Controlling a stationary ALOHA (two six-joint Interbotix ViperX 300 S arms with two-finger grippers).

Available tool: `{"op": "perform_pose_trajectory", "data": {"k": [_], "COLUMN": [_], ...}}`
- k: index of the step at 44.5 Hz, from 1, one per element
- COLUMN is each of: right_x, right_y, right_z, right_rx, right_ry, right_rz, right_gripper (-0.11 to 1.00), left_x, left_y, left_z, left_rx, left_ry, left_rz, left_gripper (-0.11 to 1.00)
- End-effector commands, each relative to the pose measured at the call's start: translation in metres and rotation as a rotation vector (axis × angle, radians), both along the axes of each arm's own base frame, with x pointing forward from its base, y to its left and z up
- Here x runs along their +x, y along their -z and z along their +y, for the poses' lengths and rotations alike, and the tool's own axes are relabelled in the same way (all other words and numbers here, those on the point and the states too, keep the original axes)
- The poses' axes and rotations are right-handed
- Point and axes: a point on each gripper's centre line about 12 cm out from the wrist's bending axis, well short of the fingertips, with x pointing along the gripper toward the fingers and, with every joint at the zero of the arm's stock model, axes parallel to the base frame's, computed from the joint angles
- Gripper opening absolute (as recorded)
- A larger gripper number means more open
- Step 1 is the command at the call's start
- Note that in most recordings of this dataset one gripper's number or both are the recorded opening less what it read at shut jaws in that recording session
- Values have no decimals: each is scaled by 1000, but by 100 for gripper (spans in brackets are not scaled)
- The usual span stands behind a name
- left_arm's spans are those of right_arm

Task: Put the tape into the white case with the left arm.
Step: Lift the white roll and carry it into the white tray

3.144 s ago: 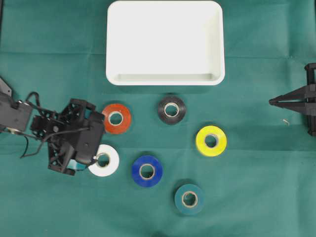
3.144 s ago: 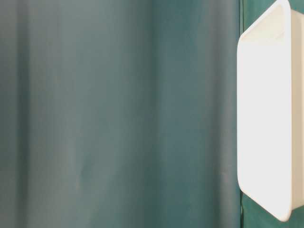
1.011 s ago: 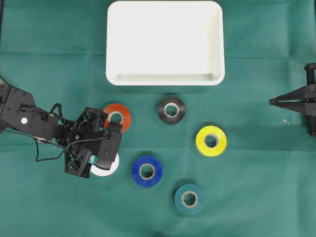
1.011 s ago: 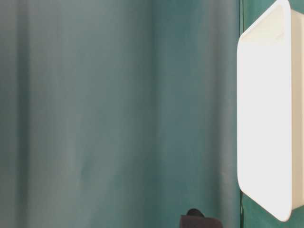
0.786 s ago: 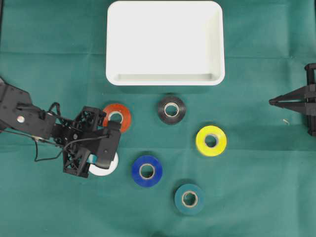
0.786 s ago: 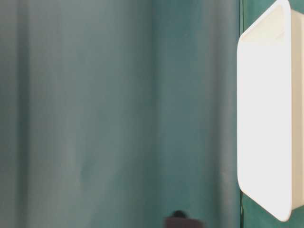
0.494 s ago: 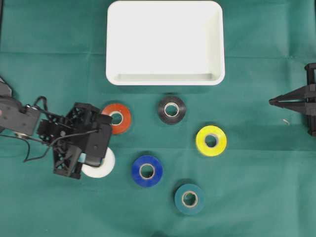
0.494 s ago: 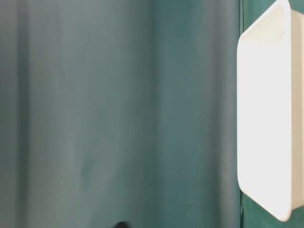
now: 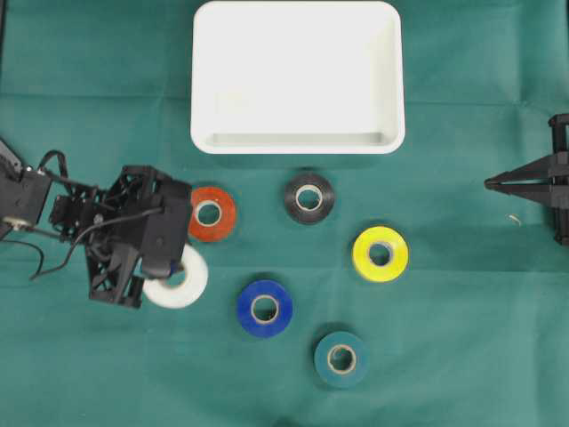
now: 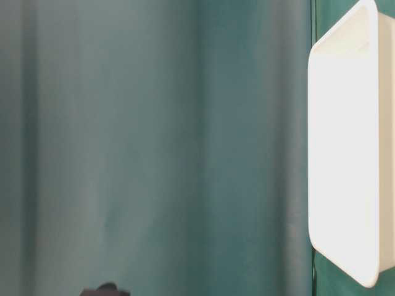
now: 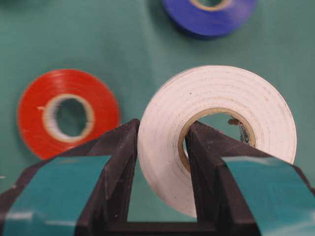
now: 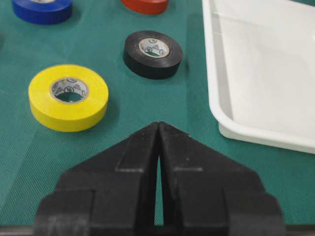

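Between teal-padded black fingers (image 11: 118, 162), matte white tape (image 11: 221, 132) sits ring-shaped.

Core printing seems too blurred to read.

Bright even overhead light, soft short shadows, table-level view blurred, wrist-view foregrounds soft

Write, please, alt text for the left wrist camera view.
The left gripper pinches one wall of a white tape roll, one finger outside, the other through the core. On the green cloth behind lie a red roll and, cut off at the top edge, a blue roll.
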Motion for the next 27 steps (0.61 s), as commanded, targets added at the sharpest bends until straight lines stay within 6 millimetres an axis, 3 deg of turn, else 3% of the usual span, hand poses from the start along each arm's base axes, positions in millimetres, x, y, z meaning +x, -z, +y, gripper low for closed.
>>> {"op": "perform_pose_trajectory", "data": {"k": [1,27], "right_x": [2,2], "right_y": [-4,-4], "right_z": [0,0], "right_rx": [2,2], "right_ry": [2,2], "right_rz": [-11,-11], "right_gripper": [-9,-9], "left_x": [11,31], "left_y": [-11,-2], "left_z": [15,112], "left_rx": [-5,59], "left_ry": [-47,-278], "left_rz": [-57,-106], "left_gripper": [28,28]}}
